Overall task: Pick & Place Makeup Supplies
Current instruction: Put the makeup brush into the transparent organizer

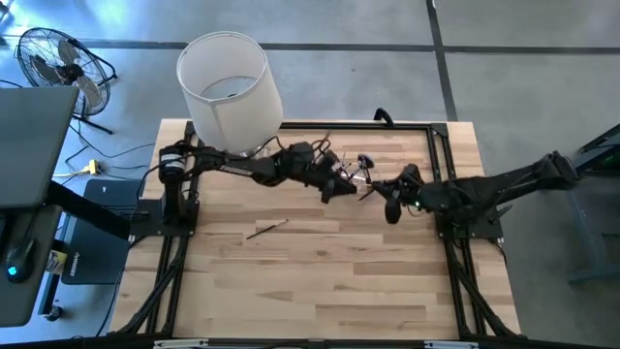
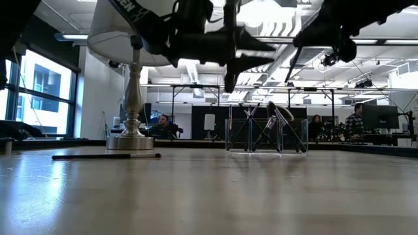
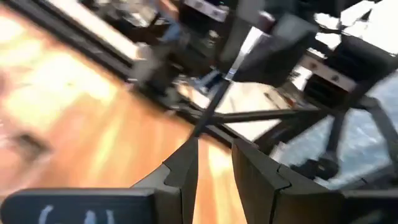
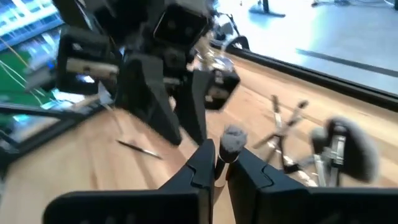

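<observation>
While clamped, brush (image 4: pixel 231 142) fills right tool (image 4: pixel 221 163).

A white-shaded lamp (image 1: pixel 230 89) is standing at the table's (image 1: pixel 320 291) far edge (floor fan (image 1: pixel 58 63) sitting beyond), people working in the background.

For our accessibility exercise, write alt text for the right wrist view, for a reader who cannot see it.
The right gripper is shut on a makeup brush with a grey fluffy head, held above a wooden table. Close in front, the left gripper hangs with its fingers apart. More brushes lie crossed beside them, and one thin pencil lies alone on the wood.
</observation>
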You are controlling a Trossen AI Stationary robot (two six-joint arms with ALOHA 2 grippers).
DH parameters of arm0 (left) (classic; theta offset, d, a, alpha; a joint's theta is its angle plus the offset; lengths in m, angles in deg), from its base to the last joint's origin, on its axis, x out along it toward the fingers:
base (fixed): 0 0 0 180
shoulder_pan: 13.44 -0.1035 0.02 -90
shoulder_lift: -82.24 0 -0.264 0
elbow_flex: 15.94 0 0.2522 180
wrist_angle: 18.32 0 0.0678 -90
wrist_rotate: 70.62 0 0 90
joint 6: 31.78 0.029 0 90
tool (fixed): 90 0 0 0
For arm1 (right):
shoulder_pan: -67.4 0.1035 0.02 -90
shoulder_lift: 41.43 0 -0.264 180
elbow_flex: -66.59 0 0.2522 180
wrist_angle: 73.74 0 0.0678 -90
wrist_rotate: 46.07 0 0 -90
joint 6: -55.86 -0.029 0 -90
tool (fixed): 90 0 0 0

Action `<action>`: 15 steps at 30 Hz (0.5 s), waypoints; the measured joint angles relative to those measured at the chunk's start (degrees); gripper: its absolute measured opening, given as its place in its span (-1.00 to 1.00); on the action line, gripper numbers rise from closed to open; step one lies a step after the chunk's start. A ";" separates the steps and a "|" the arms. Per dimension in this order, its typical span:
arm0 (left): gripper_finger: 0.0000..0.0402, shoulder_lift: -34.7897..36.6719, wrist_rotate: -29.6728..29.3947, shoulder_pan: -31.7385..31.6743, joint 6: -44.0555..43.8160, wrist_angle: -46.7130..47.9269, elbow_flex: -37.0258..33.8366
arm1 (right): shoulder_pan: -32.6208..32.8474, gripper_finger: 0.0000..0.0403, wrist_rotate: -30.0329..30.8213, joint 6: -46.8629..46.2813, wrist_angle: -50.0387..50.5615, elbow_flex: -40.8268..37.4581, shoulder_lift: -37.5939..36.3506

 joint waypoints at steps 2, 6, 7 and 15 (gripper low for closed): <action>-0.52 0.00 -1.57 -0.80 0.19 2.23 0.00 | -3.83 -0.89 -3.68 1.68 1.42 0.00 -0.17; -0.52 0.16 -7.11 0.46 2.38 7.07 0.00 | -11.91 -0.93 -10.39 6.54 1.25 0.00 1.73; -0.52 0.78 -9.06 0.99 3.27 8.99 -0.05 | -14.00 -0.93 -11.72 7.43 1.23 0.00 2.40; -0.52 6.60 -26.74 7.49 10.62 23.34 0.00 | -27.31 -0.93 -26.79 14.34 -7.93 0.00 12.04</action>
